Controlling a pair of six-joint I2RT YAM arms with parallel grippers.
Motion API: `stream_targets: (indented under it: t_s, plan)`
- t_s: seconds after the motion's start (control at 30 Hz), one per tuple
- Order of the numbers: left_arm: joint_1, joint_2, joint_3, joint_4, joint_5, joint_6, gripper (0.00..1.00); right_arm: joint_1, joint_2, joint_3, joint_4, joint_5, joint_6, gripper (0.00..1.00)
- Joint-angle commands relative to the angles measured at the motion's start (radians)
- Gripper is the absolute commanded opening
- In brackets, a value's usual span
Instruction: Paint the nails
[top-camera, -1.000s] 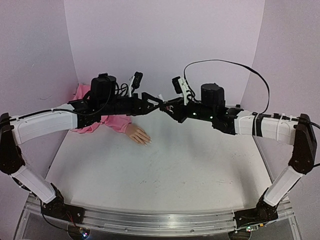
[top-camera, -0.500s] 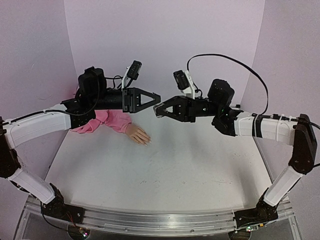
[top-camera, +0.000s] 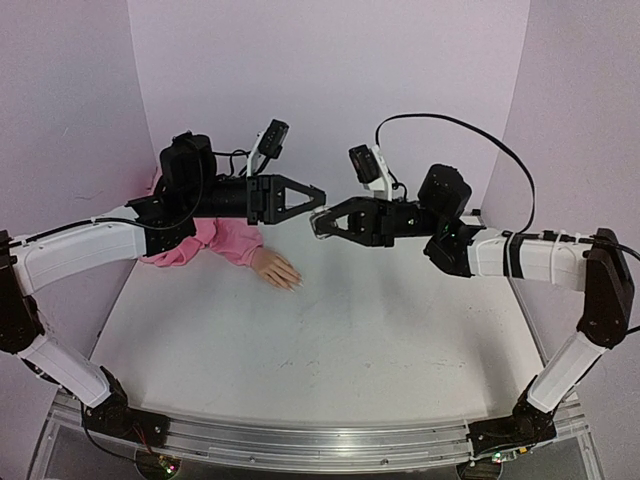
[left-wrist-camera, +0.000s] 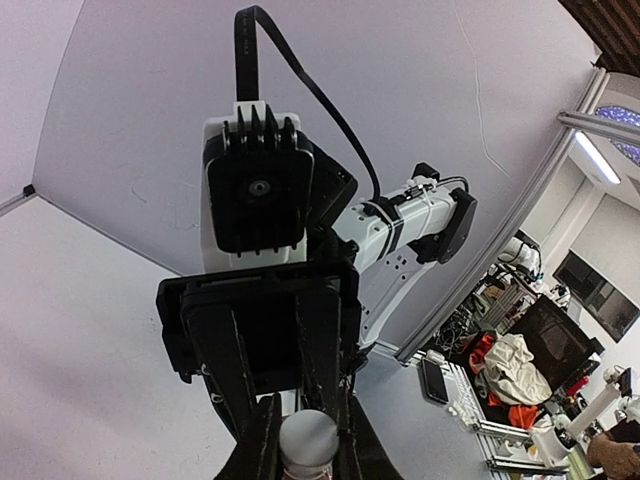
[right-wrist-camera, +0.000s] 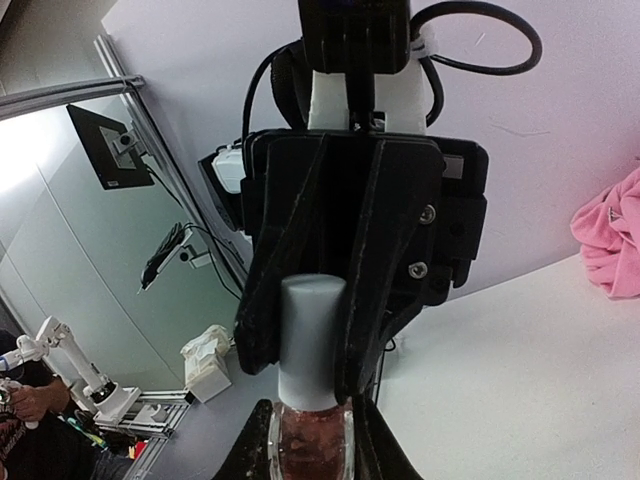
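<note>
The small polish bottle (right-wrist-camera: 308, 455) of pinkish glass is held in mid-air, with my right gripper (right-wrist-camera: 308, 440) shut on its body. Its white cap (right-wrist-camera: 312, 335) points at my left gripper (left-wrist-camera: 307, 425), which is shut on that cap (left-wrist-camera: 307, 445). In the top view the two grippers meet tip to tip, left (top-camera: 316, 198) and right (top-camera: 320, 224), above the back of the table. The flesh-coloured mannequin hand (top-camera: 275, 268) lies below them on the table. Its pale nails (top-camera: 295, 285) point to the front right. Its pink sleeve (top-camera: 225, 240) runs off under the left arm.
White walls (top-camera: 330, 90) close in the back and both sides of the white table (top-camera: 330, 350). A black cable (top-camera: 470, 130) arcs over the right arm. Pink sleeve fabric (right-wrist-camera: 610, 235) shows at the right edge of the right wrist view.
My left gripper's jaws were wide a second ago and have shut on the cap. Both grippers have turned about their axes. The right gripper has kept its hold on the bottle.
</note>
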Motion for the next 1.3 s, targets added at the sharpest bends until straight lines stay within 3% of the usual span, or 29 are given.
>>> stream_targets:
  t_s: [0.0,0.07,0.13,0.2,0.27,0.33,0.4,0.43,0.73,1.03,1.13,1.27]
  plan:
    - [-0.007,0.007,0.048,0.041,-0.01,-0.02,0.0,-0.007,-0.019,0.001,0.09,0.012,-0.033,0.0]
    - [-0.007,-0.002,0.029,0.04,-0.053,-0.019,0.0,-0.012,-0.037,0.005,-0.011,0.077,-0.113,0.0]
    - [-0.007,-0.022,0.0,0.02,-0.145,-0.015,0.0,-0.011,-0.074,0.031,-0.27,0.272,-0.284,0.0]
    - [-0.006,-0.039,-0.025,-0.034,-0.271,-0.002,0.0,-0.003,-0.116,0.044,-0.458,0.628,-0.385,0.0]
    - [-0.005,-0.042,-0.03,-0.145,-0.417,-0.005,0.0,0.069,-0.131,0.069,-0.617,1.303,-0.453,0.0]
    - [0.0,-0.029,-0.031,-0.209,-0.486,-0.028,0.0,0.171,-0.115,0.097,-0.702,1.792,-0.504,0.0]
    - [0.006,-0.008,-0.028,-0.224,-0.486,-0.053,0.0,0.235,-0.099,0.107,-0.693,1.989,-0.57,0.0]
    - [0.006,0.005,-0.021,-0.225,-0.477,-0.064,0.0,0.253,-0.091,0.113,-0.684,2.007,-0.581,0.0]
    - [0.009,0.052,0.044,-0.225,-0.395,-0.057,0.03,0.237,-0.118,0.064,-0.566,1.478,-0.613,0.0]
    - [0.03,0.007,0.051,-0.217,-0.283,0.004,0.6,-0.024,-0.156,0.02,-0.499,0.525,-0.455,0.0]
    - [0.036,-0.015,0.042,-0.185,-0.22,0.022,0.7,-0.065,-0.142,0.025,-0.411,0.259,-0.376,0.0]
    - [0.038,-0.028,0.045,-0.123,-0.113,0.031,0.68,-0.068,-0.079,0.05,-0.216,-0.025,-0.208,0.0]
